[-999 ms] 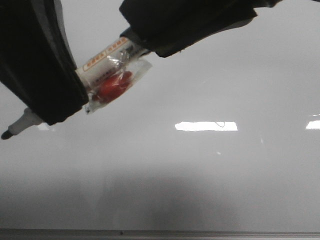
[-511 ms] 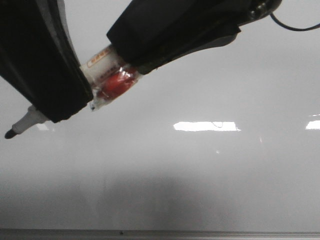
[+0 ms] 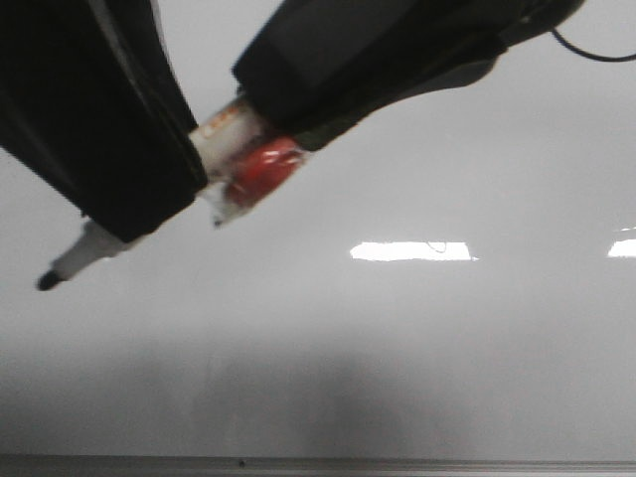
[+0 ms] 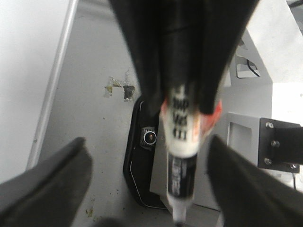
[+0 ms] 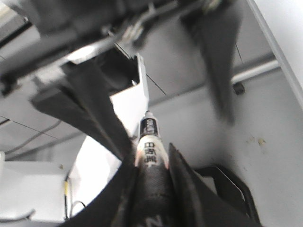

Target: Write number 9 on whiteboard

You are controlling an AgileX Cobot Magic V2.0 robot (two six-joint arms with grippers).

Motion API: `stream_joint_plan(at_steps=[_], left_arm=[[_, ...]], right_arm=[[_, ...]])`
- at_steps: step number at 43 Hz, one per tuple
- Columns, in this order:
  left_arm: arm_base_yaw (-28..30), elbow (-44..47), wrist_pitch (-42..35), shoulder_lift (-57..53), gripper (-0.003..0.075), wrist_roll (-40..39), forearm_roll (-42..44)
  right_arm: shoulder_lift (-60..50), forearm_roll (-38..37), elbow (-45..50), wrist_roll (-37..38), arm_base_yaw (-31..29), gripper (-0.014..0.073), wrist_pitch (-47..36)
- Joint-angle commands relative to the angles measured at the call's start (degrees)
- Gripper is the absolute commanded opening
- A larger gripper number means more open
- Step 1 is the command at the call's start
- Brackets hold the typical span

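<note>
Holding a marker point(image 3: 84, 250) clamped in its jaws, the right gripper point(image 5: 150, 163) hovers before the whiteboard point(image 3: 447, 348), still blank; no number 9 appears. The left gripper point(image 4: 142, 175) spreads wide. Next, the tip should probably meet the board gently.

One marker point(image 3: 94, 248), black-tipped, with one red tag point(image 3: 260, 171) in clear wrap. Two dark grippers: left gripper point(image 3: 109, 149), right gripper point(image 3: 338, 70). One whiteboard point(image 3: 417, 348), with two bright reflections point(image 3: 412, 251) and one grey edge strip point(image 3: 397, 464).
</note>
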Motion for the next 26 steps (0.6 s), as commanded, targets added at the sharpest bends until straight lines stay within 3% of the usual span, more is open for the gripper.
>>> stream_joint_plan(at_steps=[1, 8, 15, 20, 26], left_arm=[[-0.25, -1.93, -1.37, -1.95, 0.063, -0.39, -3.23], [-0.25, -1.93, -1.37, -1.95, 0.0629, -0.39, -3.32], [-0.25, -1.93, -1.05, -1.95, 0.0585, -0.39, -3.32], [-0.25, -1.93, 0.08, -1.95, 0.0442, -0.39, -3.32], [-0.25, -1.93, 1.01, -1.95, 0.0186, -0.39, -3.32]], right_arm=[[-4.13, -1.21, -0.3, 2.07, -3.4, -0.0062, 1.28], [-10.19, -5.37, 3.4, 5.89, -11.7, -0.0062, -5.92], [-12.89, -0.92, 4.33, 6.13, -17.03, -0.0063, -17.47], [-12.24, 4.08, 4.26, 6.13, -17.17, -0.0063, -23.66], [-10.06, 6.3, 4.13, 6.13, -17.17, -0.0063, -27.24]])
